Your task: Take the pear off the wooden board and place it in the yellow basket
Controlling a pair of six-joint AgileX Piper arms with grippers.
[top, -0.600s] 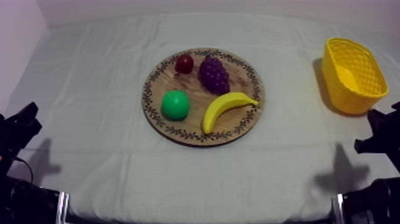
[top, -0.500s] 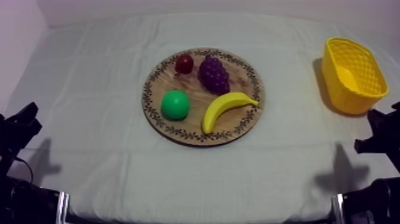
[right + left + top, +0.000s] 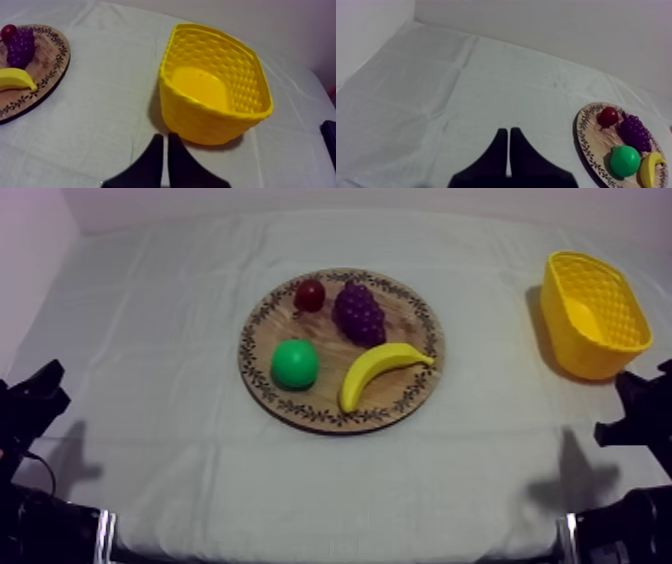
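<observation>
Pear [image 3: 295, 364] lies on board [image 3: 330, 414], toward its left edge, apart from banana [image 3: 380, 370] at the near right edge. Grapes [image 3: 358, 312] and small red fruit [image 3: 310, 294] sit just beside each other at the far edge. Board is at the middle of the table [image 3: 140, 408]; basket [image 3: 598, 360] stands upright near the table's right edge. My left gripper [image 3: 509, 136] and right gripper [image 3: 165, 141] each have fingers pressed together in a narrow wedge, the right one just before the basket
</observation>
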